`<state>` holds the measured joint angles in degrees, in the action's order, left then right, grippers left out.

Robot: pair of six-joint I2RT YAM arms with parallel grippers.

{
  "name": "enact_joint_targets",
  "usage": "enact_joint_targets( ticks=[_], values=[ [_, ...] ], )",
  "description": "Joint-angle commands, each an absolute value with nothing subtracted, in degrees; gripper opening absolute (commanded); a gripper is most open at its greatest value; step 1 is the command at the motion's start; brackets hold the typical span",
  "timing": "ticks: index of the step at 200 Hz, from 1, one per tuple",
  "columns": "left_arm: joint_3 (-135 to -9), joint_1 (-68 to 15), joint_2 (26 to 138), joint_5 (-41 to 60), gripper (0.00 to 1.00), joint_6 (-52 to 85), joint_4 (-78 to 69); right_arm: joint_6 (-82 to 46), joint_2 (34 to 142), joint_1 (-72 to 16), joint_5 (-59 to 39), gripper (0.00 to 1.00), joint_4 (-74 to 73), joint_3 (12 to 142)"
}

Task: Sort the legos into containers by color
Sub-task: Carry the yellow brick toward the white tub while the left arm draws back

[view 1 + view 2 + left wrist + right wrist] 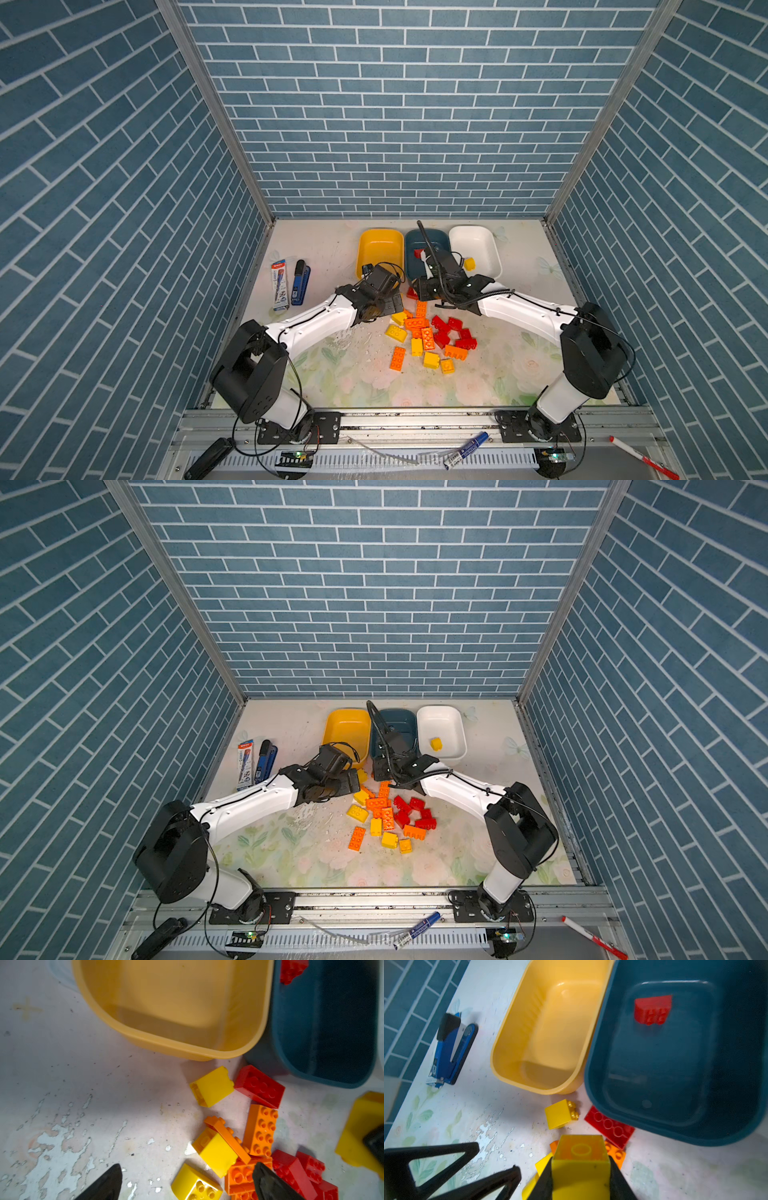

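My right gripper (581, 1176) is shut on a yellow lego (581, 1159), held well above the table in front of the teal tub (437, 238). It shows in both top views near the pile's far end (380, 773). My left gripper (188, 1178) is open and hovers low over the left side of the loose pile of red, orange and yellow legos (428, 336), with a yellow one below the gap. The yellow tub (380, 249) has nothing in it. A red lego (653, 1009) lies in the teal tub and a yellow lego (469, 263) in the white tub (476, 243).
A blue stapler (300, 282) and a pack of pens (279, 284) lie at the left of the table. Marker pens (465, 449) rest on the front rail. The three tubs stand side by side at the back, with tiled walls on three sides.
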<state>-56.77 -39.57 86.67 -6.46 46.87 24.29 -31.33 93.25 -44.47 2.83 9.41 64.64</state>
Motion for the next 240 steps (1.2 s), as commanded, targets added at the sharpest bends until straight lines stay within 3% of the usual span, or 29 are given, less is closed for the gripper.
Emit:
enact_joint_targets(
  ticks=[1,74,132,171,183,217,240],
  values=[
    [-59.80,-41.75,88.59,-7.95,0.99,44.62,26.08,-33.22,88.92,-39.96,3.71,0.30,5.46,60.57],
    [-69.99,-46.54,97.51,-7.14,0.99,41.86,29.90,-29.45,87.14,-24.64,2.48,0.30,7.45,58.63],
    [-78.71,-49.03,106.84,-3.61,0.99,40.85,31.27,-23.82,98.31,-19.34,1.85,0.31,11.02,69.00],
    [-80.94,-49.44,110.83,-2.76,0.94,40.54,30.21,-21.95,107.05,-17.49,-1.38,0.32,13.67,79.13],
    [-81.99,-49.44,112.19,-3.60,0.91,40.22,31.10,-21.97,108.86,-17.48,-2.70,0.35,14.92,81.56],
    [-84.45,-49.35,115.29,-4.80,0.78,39.20,32.73,-24.81,109.22,-17.45,-3.10,0.59,17.17,83.79],
    [-86.35,-49.42,117.37,-4.26,0.70,38.78,32.68,-25.90,107.16,-17.49,-4.39,0.67,16.90,82.35]
  ],
)
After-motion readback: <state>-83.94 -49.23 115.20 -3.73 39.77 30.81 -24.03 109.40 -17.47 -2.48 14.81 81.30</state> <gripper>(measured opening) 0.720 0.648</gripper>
